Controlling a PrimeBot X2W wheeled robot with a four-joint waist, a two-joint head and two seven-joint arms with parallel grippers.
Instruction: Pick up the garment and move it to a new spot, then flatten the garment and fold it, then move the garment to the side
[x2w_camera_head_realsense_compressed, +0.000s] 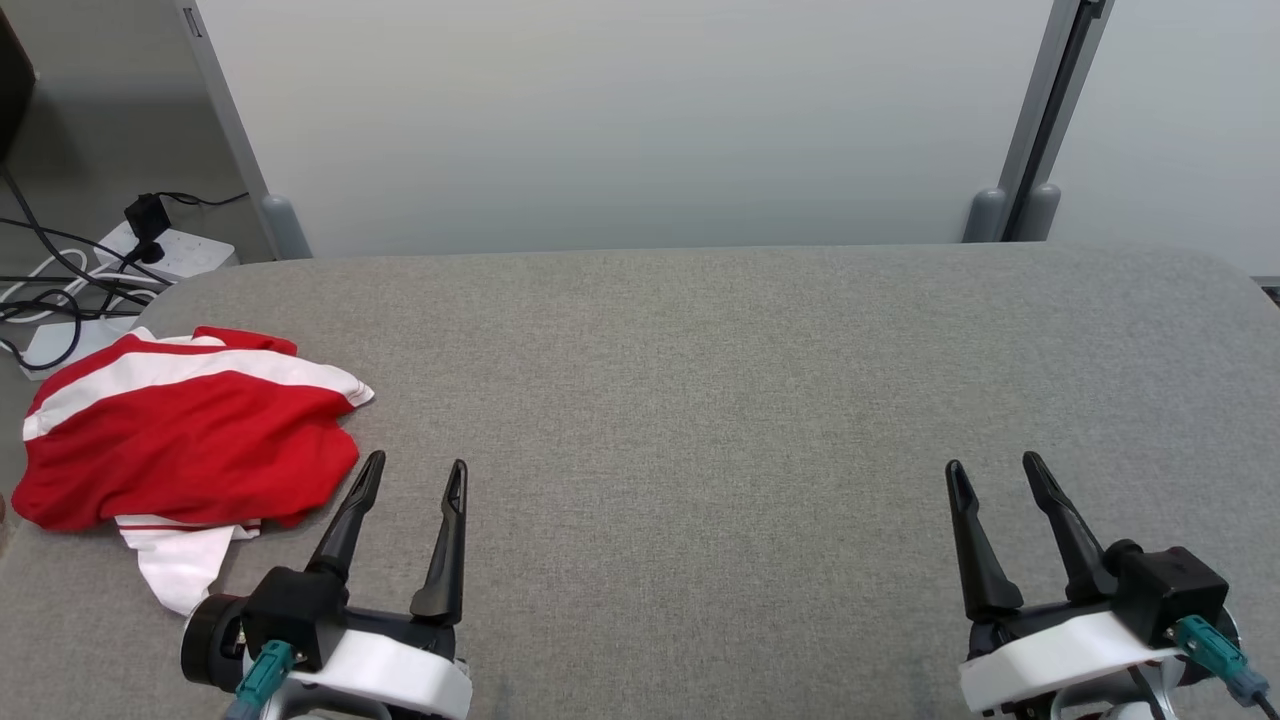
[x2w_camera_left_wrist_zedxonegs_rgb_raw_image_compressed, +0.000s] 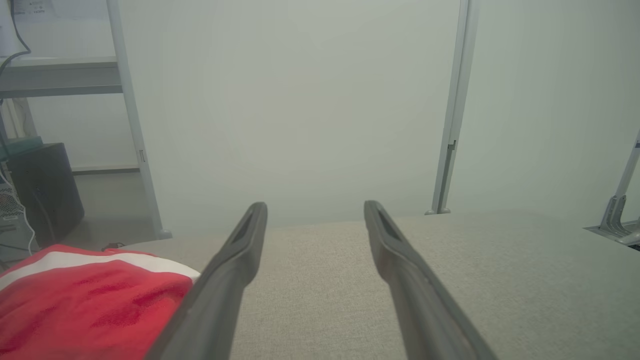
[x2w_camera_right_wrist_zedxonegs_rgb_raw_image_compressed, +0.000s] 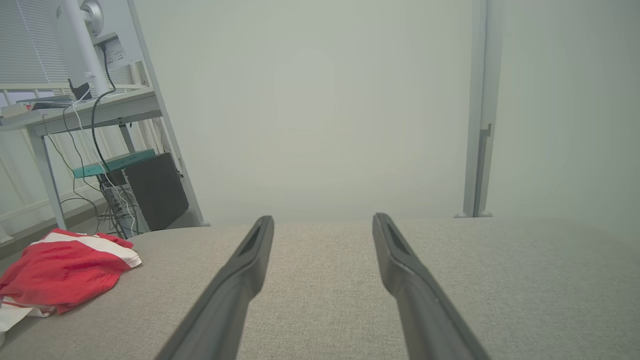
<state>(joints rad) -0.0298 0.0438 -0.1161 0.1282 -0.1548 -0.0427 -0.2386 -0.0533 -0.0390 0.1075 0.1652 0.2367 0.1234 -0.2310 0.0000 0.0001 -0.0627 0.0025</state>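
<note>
Garment (x2w_camera_head_realsense_compressed: 190, 440), red with white bands, lay crumpled in a heap at the left end of the bench (x2w_camera_head_realsense_compressed: 700, 380), reaching the bench's left edge. A white portion stuck out from under the red on the near side. On the floor beyond the heap, a white power strip (x2w_camera_head_realsense_compressed: 178, 252) sat among dark cables (x2w_camera_head_realsense_compressed: 60, 300).

Left pincer (x2w_camera_head_realsense_compressed: 416, 462) was positioned just right of the heap, fingers spread wide and holding nothing. Its left finger was just beside the red cloth; contact could not be confirmed.

Right pincer (x2w_camera_head_realsense_compressed: 992, 462) was positioned at the right side of the bench, well apart from the garment, likewise wide and empty. A pale partition (x2w_camera_head_realsense_compressed: 620, 120) stood behind the bench, with a grey post (x2w_camera_head_realsense_compressed: 1040, 110) towards the right.
</note>
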